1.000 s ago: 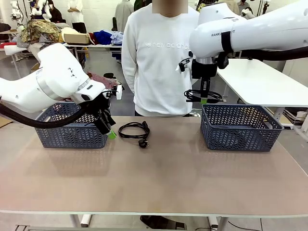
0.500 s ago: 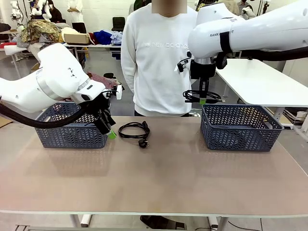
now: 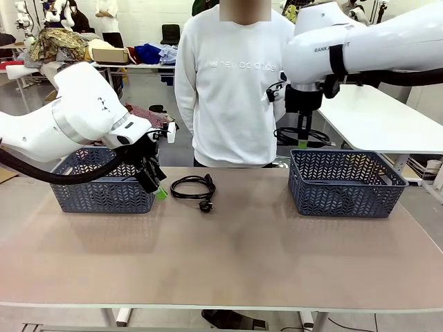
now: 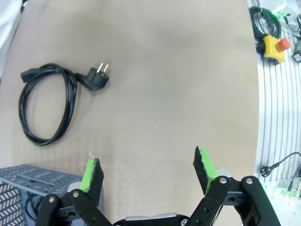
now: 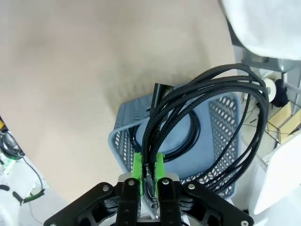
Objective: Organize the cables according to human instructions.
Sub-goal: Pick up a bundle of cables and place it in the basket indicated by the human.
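My right gripper (image 3: 303,144) is shut on a coiled black cable (image 3: 302,135) and holds it in the air above the left end of the right basket (image 3: 346,182). In the right wrist view the same cable (image 5: 211,103) hangs from my right gripper (image 5: 148,165) over the basket (image 5: 123,136), where another black cable (image 5: 186,143) lies. A coiled cable (image 3: 192,187) with a plug rests on the table in front of the person; the left wrist view has this cable (image 4: 47,106) at upper left. My left gripper (image 3: 156,185) stands open beside the left basket (image 3: 104,187), with its jaws apart over bare table (image 4: 148,170).
The person (image 3: 232,90) stands at the far side of the table, between the two baskets. In the left wrist view a yellow box with a red button (image 4: 273,47) sits past the table's edge.
My right gripper has carried its cable a little to the right, closer over the right basket. The left arm and the cable on the table have not moved.
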{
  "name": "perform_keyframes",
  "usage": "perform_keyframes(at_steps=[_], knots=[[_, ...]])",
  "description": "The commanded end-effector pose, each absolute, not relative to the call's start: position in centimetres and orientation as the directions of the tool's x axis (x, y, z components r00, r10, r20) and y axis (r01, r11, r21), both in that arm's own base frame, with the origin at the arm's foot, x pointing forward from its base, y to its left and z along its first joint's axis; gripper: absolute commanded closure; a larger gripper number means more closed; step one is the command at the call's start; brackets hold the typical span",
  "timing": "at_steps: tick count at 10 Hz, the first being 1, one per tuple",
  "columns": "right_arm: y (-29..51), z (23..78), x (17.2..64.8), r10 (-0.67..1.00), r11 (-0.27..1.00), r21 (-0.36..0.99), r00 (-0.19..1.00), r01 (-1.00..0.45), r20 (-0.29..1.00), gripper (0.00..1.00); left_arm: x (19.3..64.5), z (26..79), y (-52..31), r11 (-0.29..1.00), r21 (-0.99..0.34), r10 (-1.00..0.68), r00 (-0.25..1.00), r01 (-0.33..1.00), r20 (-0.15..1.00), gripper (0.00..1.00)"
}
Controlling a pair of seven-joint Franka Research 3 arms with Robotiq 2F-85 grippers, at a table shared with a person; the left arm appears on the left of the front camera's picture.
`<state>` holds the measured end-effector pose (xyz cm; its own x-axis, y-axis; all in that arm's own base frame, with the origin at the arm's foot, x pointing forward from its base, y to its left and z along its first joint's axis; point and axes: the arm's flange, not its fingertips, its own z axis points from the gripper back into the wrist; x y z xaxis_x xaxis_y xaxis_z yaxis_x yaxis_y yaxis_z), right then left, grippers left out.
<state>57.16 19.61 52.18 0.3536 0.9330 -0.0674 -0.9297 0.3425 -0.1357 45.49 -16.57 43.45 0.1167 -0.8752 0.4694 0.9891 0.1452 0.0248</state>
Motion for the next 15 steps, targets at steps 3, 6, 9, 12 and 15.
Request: perform_keyframes(at_steps=[3,6,9,12,15], knots=[[15.6,50.1,53.9,0.919,0.374,-0.203,0.391,-0.905,-0.055,0.88,45.6,43.6,-16.5,0.146,0.025,-0.875,0.118,0.989,0.47,0.0],[13.0,48.7,54.5,0.923,0.368,-0.237,0.385,-0.899,-0.024,0.88,45.6,43.6,-16.5,0.146,0.025,-0.875,0.118,0.989,0.47,0.0],[10.5,47.2,55.9,0.955,0.291,-0.195,0.295,-0.937,0.006,0.88,45.6,43.6,-16.5,0.146,0.025,-0.875,0.118,0.989,0.47,0.0],[9.7,45.8,56.3,0.968,0.247,-0.179,0.252,-0.952,-0.004,0.88,45.6,43.6,-16.5,0.146,0.025,-0.875,0.118,0.989,0.47,0.0],[9.3,44.2,57.0,0.971,0.23,-0.173,0.237,-0.958,-0.024,0.88,45.6,43.6,-16.5,0.146,0.025,-0.875,0.118,0.989,0.47,0.0]])
